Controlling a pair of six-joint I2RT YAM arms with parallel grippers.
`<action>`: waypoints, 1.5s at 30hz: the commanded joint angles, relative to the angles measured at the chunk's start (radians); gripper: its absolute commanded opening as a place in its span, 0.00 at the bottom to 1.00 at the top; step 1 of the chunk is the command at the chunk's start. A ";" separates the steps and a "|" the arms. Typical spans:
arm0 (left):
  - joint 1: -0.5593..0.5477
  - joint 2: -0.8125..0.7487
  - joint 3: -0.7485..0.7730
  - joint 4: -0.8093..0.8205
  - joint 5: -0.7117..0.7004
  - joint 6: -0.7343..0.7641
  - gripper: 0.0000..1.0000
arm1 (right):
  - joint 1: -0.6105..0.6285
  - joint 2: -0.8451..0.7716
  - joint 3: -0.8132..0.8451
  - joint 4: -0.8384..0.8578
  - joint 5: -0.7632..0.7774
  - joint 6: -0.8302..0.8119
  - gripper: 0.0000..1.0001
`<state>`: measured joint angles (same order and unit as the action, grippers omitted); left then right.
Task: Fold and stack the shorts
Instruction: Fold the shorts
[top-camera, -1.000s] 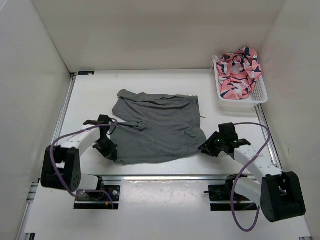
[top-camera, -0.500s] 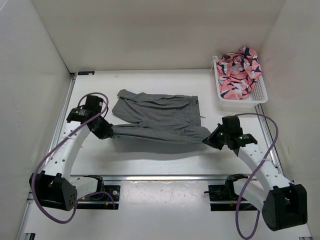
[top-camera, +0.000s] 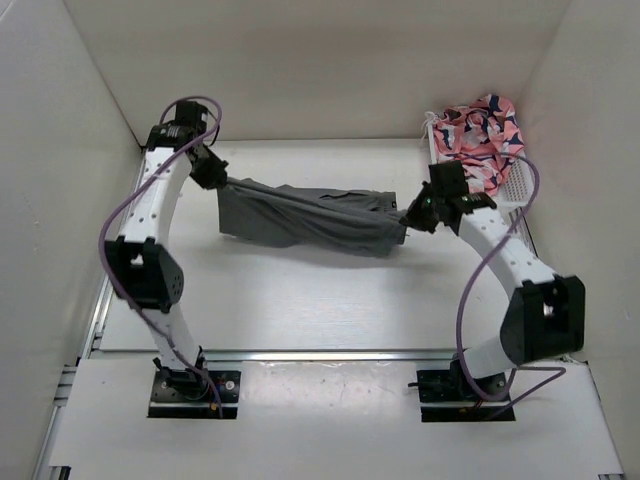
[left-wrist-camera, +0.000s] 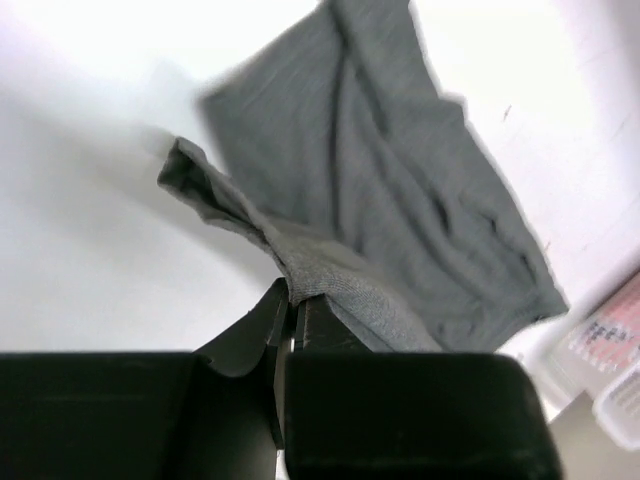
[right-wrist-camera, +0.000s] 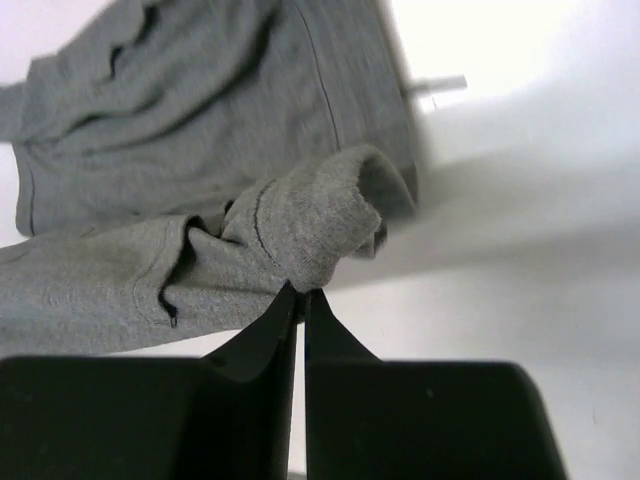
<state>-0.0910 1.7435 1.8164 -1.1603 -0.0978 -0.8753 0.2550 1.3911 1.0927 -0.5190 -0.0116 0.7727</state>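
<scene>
While the left pincer (top-camera: 214, 178) is clamped on one corner of the shorts (top-camera: 300, 215), well away from the basket (top-camera: 520, 192), the right pincer (top-camera: 408, 218) — just beside it — is shut on the opposite corner, so the cloth is drawn taut, presumably for folding. Each pinch is shown best by wrist views; the span, from above.

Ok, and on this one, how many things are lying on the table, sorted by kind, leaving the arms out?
grey shorts: 1
pink patterned cloth heap: 1 (how many pieces are in it cannot be told)
white basket: 1 (holds the pink heap)
Total: 3
</scene>
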 joint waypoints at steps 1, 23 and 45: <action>0.033 0.157 0.240 -0.022 -0.104 0.067 0.10 | -0.010 0.136 0.165 0.014 0.114 -0.068 0.00; 0.073 0.350 0.369 0.116 0.021 0.259 0.91 | -0.028 0.418 0.469 0.059 0.045 -0.133 0.85; 0.063 0.462 -0.066 0.264 0.158 0.263 0.89 | -0.017 0.505 0.159 0.332 -0.163 0.039 0.93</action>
<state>-0.0227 2.1872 1.7153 -0.9401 0.0364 -0.6056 0.2230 1.8545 1.1881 -0.2329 -0.1978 0.8055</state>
